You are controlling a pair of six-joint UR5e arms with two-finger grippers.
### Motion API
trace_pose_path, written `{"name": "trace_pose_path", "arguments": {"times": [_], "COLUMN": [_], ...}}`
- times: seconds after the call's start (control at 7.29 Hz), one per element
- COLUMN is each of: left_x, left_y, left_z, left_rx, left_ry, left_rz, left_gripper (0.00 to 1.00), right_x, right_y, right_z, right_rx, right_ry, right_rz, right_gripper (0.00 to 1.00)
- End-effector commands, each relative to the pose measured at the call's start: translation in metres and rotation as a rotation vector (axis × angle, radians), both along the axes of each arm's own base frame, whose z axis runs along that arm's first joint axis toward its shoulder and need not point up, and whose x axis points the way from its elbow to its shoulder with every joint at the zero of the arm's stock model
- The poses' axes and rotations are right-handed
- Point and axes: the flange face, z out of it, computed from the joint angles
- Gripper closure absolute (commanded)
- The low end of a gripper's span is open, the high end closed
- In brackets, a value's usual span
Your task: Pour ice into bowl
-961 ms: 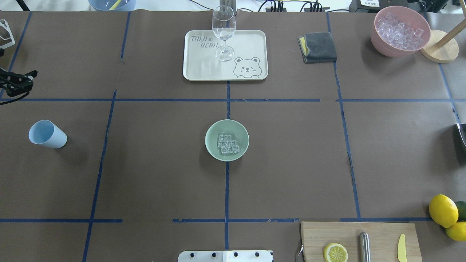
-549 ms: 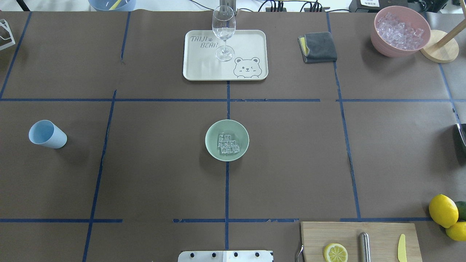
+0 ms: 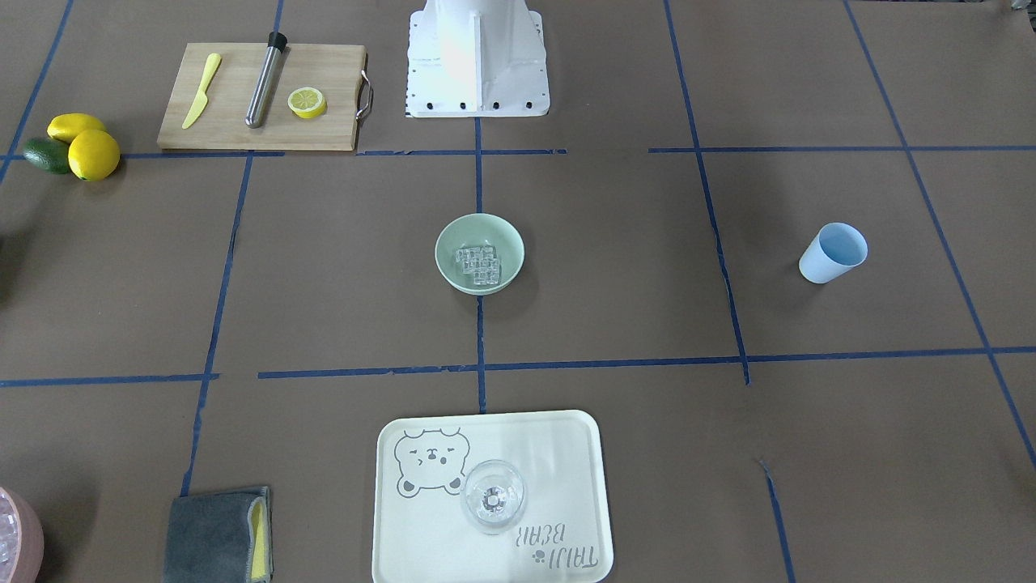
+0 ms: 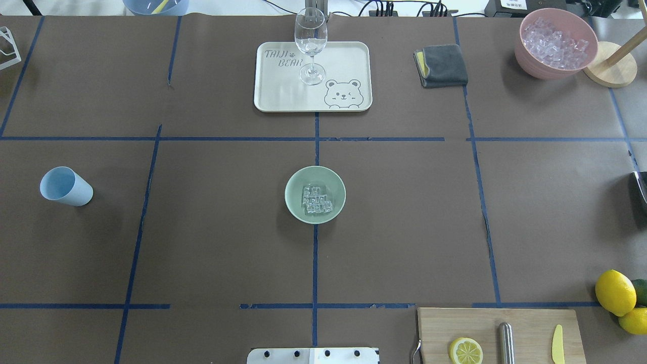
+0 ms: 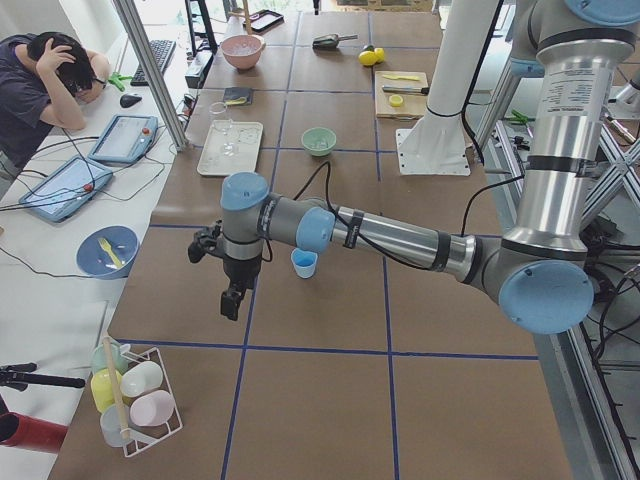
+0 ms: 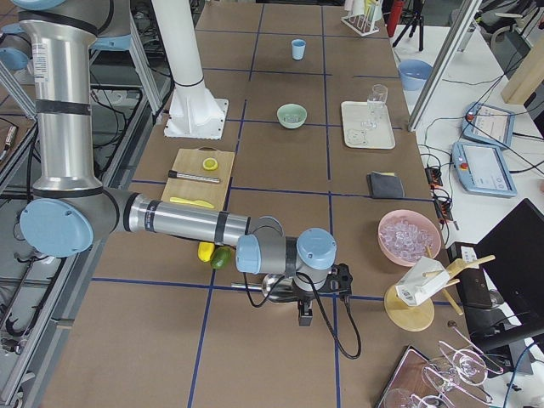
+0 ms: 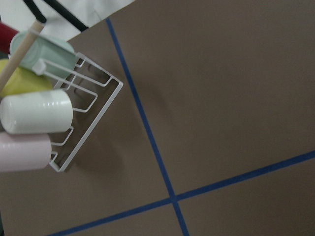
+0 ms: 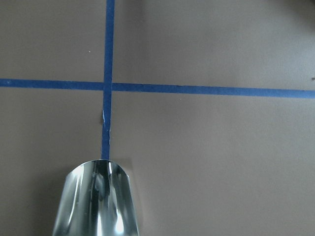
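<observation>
The pale mint-green bowl [image 4: 292, 188] stands at the table's middle, with a cluster of clear ice cubes [image 4: 316, 200] inside it. It also shows in the front-facing view [image 3: 447, 245], with the ice [image 3: 477, 265] in it. The light blue cup [image 4: 65, 186] stands alone at the left, empty. My left gripper [image 5: 231, 300] hangs above the table beyond the cup, seen only in the exterior left view. My right gripper [image 6: 304, 316] is low at the table's right end, seen in the exterior right view and at the top edge of the exterior left view. Both are open.
A pink bowl [image 4: 536, 68] full of ice sits at the back right. A tray [image 4: 343, 60] bears a wine glass [image 4: 310, 40]. A grey cloth [image 4: 441, 65], a cutting board [image 4: 530, 323] and lemons [image 4: 615, 292] lie on the right. A shiny metal piece [image 8: 96, 201] lies under the right wrist.
My left gripper showed at the overhead view's left edge a second ago and has moved out of that view. The bowl, ice and cup have not moved.
</observation>
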Motion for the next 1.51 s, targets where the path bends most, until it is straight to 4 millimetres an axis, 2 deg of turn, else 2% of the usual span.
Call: {"name": "trace_pose_path", "arguments": {"times": [0.0, 0.14, 0.27, 0.41, 0.55, 0.82, 1.1, 1.37], "left_x": [-0.023, -0.024, -0.023, -0.023, -0.023, -0.023, -0.023, -0.023], "left_y": [0.06, 0.062, 0.059, 0.06, 0.059, 0.057, 0.057, 0.057], "left_z": [0.052, 0.052, 0.05, 0.049, 0.048, 0.048, 0.049, 0.049], "left_rx": [-0.136, -0.135, -0.132, -0.129, -0.126, -0.105, -0.098, -0.097], "left_ry": [0.189, 0.184, 0.183, 0.183, 0.186, 0.186, 0.181, 0.181], "left_rz": [-0.053, -0.053, -0.052, -0.051, -0.051, -0.049, -0.049, -0.049], "left_gripper": [0.0, 0.0, 0.0, 0.0, 0.0, 0.0, 0.0, 0.0], "right_x": [-0.002, -0.017, -0.036, -0.088, -0.121, -0.19, -0.287, -0.383], "right_y": [-0.017, -0.024, -0.023, -0.031, -0.033, -0.012, 0.01, 0.012], "right_z": [-0.023, -0.041, -0.071, -0.104, -0.137, -0.216, -0.293, -0.384], "right_rx": [0.048, 0.106, 0.212, 0.319, 0.314, 0.292, 0.228, 0.147], "right_ry": [-0.008, -0.01, -0.03, -0.053, -0.08, -0.137, -0.168, -0.152], "right_rz": [-0.003, -0.028, -0.062, -0.148, -0.136, -0.1, -0.024, -0.007], "right_gripper": [0.0, 0.0, 0.0, 0.0, 0.0, 0.0, 0.0, 0.0]}}
